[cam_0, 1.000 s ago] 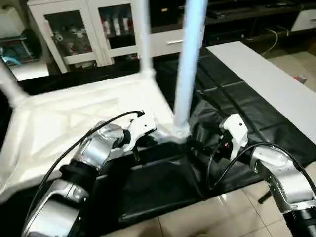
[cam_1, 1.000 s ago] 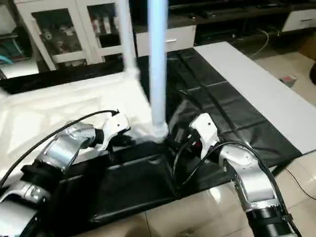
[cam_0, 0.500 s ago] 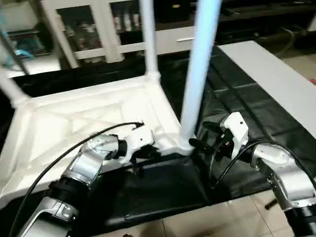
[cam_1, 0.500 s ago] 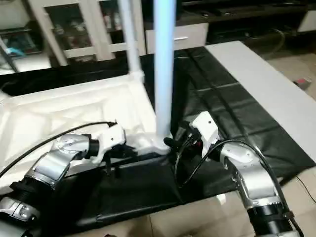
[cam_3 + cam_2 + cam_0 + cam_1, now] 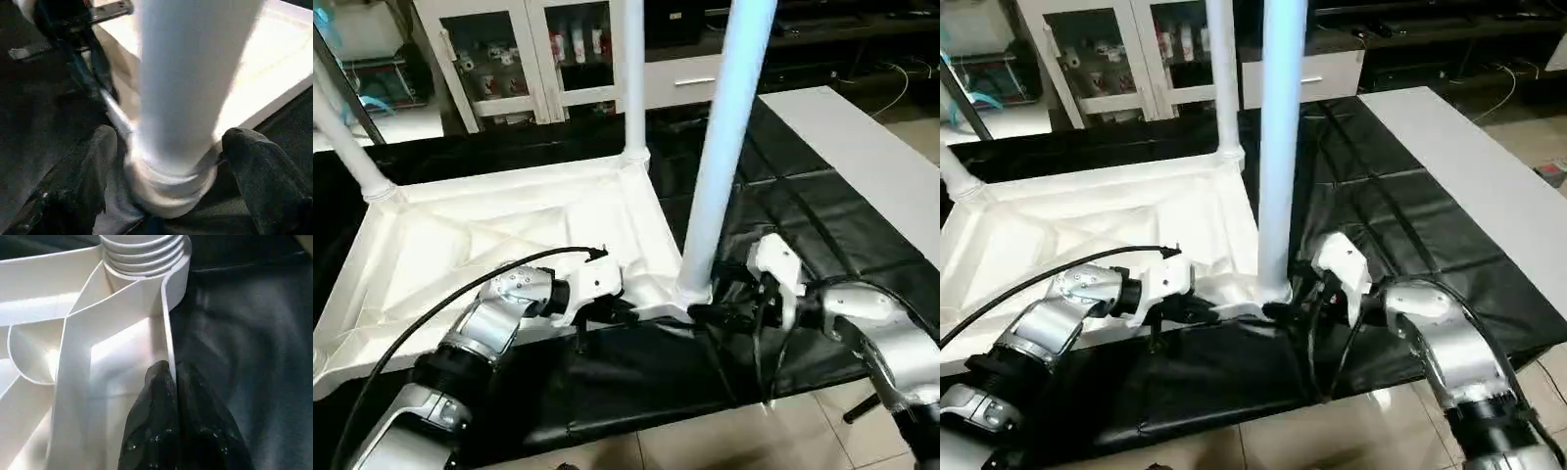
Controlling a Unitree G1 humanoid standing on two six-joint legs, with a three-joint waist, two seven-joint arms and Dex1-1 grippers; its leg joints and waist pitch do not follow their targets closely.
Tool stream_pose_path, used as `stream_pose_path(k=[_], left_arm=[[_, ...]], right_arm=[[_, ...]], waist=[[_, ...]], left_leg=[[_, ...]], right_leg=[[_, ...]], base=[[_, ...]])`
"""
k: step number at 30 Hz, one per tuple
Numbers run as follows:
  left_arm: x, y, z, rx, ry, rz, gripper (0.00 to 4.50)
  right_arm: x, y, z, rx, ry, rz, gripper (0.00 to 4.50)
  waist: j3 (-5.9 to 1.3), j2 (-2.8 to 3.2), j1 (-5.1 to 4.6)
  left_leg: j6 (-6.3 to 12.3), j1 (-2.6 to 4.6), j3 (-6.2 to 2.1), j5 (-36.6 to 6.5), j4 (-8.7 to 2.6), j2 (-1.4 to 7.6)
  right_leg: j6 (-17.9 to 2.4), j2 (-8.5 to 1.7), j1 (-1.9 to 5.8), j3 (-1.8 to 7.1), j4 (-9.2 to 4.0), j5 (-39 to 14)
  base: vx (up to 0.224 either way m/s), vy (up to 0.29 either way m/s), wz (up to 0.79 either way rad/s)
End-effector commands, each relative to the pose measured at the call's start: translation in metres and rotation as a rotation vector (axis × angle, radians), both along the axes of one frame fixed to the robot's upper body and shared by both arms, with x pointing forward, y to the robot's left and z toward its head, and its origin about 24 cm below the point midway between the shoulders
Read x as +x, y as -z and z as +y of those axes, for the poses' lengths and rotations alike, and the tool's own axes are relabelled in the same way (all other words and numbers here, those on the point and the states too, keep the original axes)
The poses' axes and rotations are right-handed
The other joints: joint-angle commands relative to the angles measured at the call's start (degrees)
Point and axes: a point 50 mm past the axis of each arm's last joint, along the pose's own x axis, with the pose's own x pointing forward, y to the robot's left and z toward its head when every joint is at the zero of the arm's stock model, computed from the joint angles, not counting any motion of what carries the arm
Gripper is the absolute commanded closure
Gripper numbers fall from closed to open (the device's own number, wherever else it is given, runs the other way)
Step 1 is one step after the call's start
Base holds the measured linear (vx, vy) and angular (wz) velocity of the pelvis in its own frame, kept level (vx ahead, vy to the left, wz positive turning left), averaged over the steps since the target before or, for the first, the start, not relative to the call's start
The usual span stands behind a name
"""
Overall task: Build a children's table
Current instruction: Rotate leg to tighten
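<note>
The children's table lies upside down, its white ribbed top (image 5: 460, 245) on the black-draped work table. Three white legs stand upright in corner sockets: the near right leg (image 5: 724, 147), the far right leg (image 5: 633, 78) and the far left leg (image 5: 347, 147). My left gripper (image 5: 168, 377) is shut on the top's near rim, a short way from the near right socket (image 5: 142, 254). My right gripper (image 5: 168, 161) is open, one finger on each side of the near right leg's base (image 5: 176, 181), its fingers (image 5: 93, 166) close beside the collar.
The black drape (image 5: 636, 372) hangs over the work table's near edge above a tiled floor (image 5: 724, 441). A long white board (image 5: 862, 166) lies along the right side. White cabinets with glass doors (image 5: 509, 59) stand behind.
The camera has shifted. My right gripper has moved left to the near right leg, so its open fingers now straddle the base. My left gripper stays shut on the rim.
</note>
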Motion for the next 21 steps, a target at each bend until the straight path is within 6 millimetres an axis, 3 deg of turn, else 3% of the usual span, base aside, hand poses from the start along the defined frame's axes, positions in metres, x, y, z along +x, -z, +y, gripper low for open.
stream_pose_path(k=[1,8,16,21], left_arm=[[-0.0081,0.0033,-0.0108,0.022,0.134,0.030,4.46],[-0.0050,0.0006,-0.0140,0.035,0.172,0.014,4.46],[-0.0011,0.0004,-0.0108,0.053,0.188,0.019,4.46],[0.0002,0.0012,-0.0103,0.060,0.193,0.021,4.46]], right_arm=[[0.0043,-0.0016,0.0019,-0.015,-0.019,-0.015,0.70],[0.0003,-0.0016,0.0029,-0.049,-0.132,0.018,0.70],[0.0027,0.0025,0.0018,-0.091,-0.196,0.039,0.70],[0.0060,0.0024,0.0025,-0.102,-0.205,0.035,0.70]], waist=[[-3.51,-1.35,-0.11],[-3.62,-1.26,0.67],[-3.61,-1.31,0.53],[-3.70,-1.48,0.57]], left_leg=[[5.53,1.25,-1.41,-9.05,-3.90,3.39],[6.14,1.31,-1.33,-8.09,-3.75,3.53],[5.28,1.14,-1.41,-9.42,-3.77,3.43],[6.03,1.10,-1.41,-8.35,-3.63,3.49]], right_leg=[[-13.04,-3.31,2.22,2.33,-3.83,-11.66],[-13.47,-3.20,2.19,2.28,-3.49,-9.41],[-13.61,-3.28,2.36,2.21,-3.60,-10.92],[-13.69,-3.34,2.40,2.19,-3.41,-9.94]], base=[[0.000,0.000,0.00],[0.000,0.000,0.00],[0.000,0.000,0.00],[0.000,0.000,0.00]])
